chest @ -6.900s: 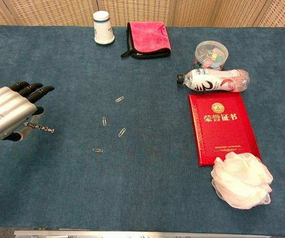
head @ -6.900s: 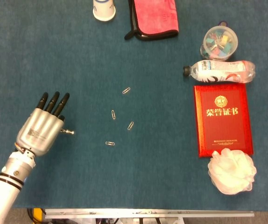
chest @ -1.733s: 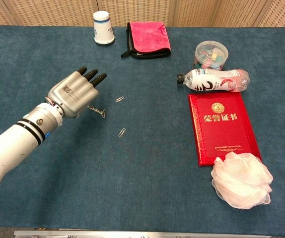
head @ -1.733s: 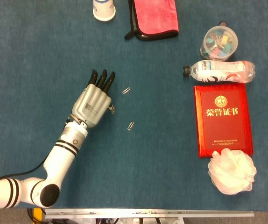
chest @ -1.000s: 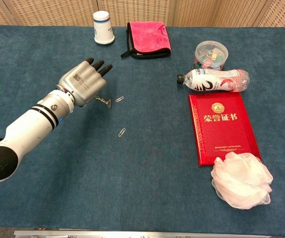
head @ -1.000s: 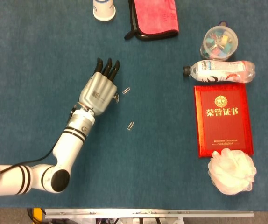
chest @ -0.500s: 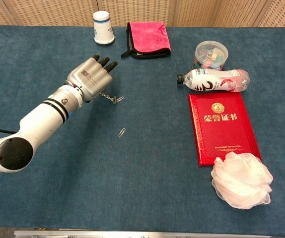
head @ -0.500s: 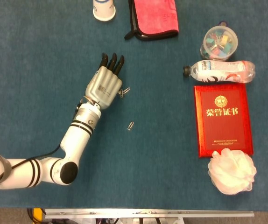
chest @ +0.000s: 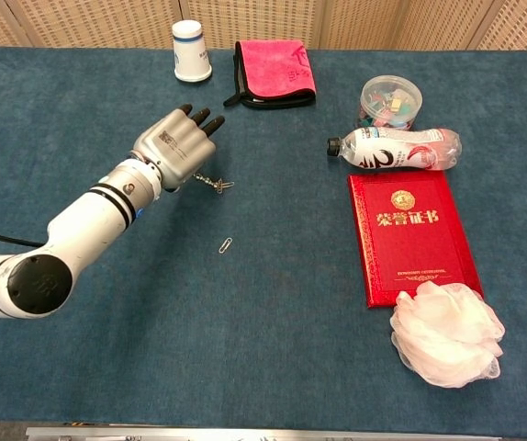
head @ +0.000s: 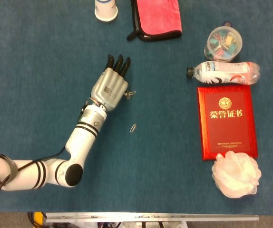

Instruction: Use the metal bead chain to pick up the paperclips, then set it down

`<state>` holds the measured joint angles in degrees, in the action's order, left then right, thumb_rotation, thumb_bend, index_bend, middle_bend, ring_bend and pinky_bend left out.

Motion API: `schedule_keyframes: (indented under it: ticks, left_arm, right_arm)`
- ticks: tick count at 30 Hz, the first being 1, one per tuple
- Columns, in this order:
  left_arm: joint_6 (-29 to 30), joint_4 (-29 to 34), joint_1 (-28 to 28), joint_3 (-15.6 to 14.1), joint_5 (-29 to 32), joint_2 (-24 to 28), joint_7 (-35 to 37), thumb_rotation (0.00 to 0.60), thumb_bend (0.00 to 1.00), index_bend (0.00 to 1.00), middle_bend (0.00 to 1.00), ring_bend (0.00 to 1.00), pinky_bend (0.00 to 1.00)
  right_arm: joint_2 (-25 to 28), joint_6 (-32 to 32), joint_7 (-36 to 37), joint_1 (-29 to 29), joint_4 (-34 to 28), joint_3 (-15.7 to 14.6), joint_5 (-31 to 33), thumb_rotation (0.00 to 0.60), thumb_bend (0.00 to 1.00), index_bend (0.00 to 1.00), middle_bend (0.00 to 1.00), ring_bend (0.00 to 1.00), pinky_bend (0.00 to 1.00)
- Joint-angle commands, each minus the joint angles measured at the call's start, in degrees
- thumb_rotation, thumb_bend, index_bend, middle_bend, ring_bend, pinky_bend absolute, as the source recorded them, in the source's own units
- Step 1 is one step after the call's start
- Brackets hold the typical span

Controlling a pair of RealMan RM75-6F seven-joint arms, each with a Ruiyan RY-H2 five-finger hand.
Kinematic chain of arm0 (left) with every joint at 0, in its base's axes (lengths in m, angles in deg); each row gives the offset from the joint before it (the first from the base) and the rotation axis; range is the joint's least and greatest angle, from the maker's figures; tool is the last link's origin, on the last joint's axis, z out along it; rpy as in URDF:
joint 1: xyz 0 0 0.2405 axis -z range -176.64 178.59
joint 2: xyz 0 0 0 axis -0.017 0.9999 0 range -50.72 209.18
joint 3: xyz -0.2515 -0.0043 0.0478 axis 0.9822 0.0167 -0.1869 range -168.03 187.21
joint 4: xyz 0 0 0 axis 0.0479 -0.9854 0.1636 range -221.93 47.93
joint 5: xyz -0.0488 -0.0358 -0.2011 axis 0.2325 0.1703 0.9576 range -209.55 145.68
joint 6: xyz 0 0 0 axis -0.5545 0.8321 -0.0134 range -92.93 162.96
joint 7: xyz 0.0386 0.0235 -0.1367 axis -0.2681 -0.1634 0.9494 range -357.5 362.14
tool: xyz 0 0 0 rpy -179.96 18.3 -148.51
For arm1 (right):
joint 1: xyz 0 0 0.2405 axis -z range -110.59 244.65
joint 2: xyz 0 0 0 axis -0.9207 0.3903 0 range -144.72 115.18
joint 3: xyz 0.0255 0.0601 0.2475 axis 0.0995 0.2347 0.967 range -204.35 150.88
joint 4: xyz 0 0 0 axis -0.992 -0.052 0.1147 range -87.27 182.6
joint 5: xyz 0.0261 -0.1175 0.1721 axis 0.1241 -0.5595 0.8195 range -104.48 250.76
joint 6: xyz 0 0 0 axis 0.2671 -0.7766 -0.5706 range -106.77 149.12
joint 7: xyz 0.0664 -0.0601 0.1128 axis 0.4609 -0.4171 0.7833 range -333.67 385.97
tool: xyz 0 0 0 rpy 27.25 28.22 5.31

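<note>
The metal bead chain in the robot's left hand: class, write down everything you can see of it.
The metal bead chain is a short, thin, silvery string, mostly hidden under the left hand, which holds it. Its free end sticks out to the right of the hand, low over the blue table. Paperclips appear to cling at its tip; how many is too small to tell. One paperclip lies apart, nearer the camera.

Left hand [chest: 179, 145] has bare mat all around it. One loose paperclip [chest: 226, 245] lies near, on its wrist side toward the right. Beyond its fingertips: cup [chest: 191, 51] and pink cloth [chest: 274, 72]. Well right: bottle [chest: 395, 149], red book [chest: 413, 236] block.
</note>
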<state>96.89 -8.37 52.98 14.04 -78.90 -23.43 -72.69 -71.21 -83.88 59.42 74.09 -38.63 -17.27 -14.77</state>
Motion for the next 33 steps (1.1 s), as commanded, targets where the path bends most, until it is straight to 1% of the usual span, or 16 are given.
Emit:
schedule_keyframes:
  ticks: [1, 4, 13, 21, 27, 33]
  left_arm:
    - [0.3, 0.4, 0.3, -0.1, 0.1, -0.1, -0.3, 0.6, 0.41, 0.58, 0.01, 0.0, 0.13]
    - [1.6, 1.9, 0.1, -0.7, -0.3, 0.5, -0.7, 0.6, 0.41, 0.58, 0.01, 0.0, 0.13]
    - [8.4, 11.7, -1.0, -2.5, -4.0, 3.8, -2.8, 0.6, 0.41, 0.58, 0.01, 0.0, 0.13]
    - [14.1, 20.4, -3.2, -6.5, -9.2, 5.6, -5.8, 0.6, 0.41, 0.58, 0.01, 0.0, 0.14]
    - [15.7, 23.6, -4.4, -8.8, -12.7, 5.4, -6.7, 0.6, 0.41, 0.58, 0.01, 0.0, 0.14]
    - [15.1, 23.4, -5.6, -10.2, -14.4, 4.5, -6.1, 0.6, 0.41, 0.58, 0.01, 0.0, 0.14]
  right_arm:
    - [0.0, -0.2, 0.0, 0.1, 0.0, 0.0, -0.1, 0.6, 0.35, 0.37, 0.36, 0.32, 0.45]
    - [0.0, -0.3, 0.3, 0.1, 0.1, 0.0, -0.1, 0.6, 0.35, 0.37, 0.36, 0.32, 0.45]
    - [0.0, -1.1, 1.0, 0.4, 0.3, -0.1, -0.5, 0.6, 0.35, 0.37, 0.36, 0.32, 0.45]
    - [-0.1, -1.9, 1.4, 0.9, 0.4, 0.1, -0.4, 0.6, 0.35, 0.37, 0.36, 0.32, 0.45]
    - [-0.1, -1.8, 1.1, 0.8, 0.3, 0.0, -0.5, 0.6, 0.35, 0.37, 0.36, 0.32, 0.45]
    - [-0.1, -1.8, 1.4, 0.9, 0.4, 0.2, -0.2, 0.6, 0.35, 0.37, 0.36, 0.32, 0.45]
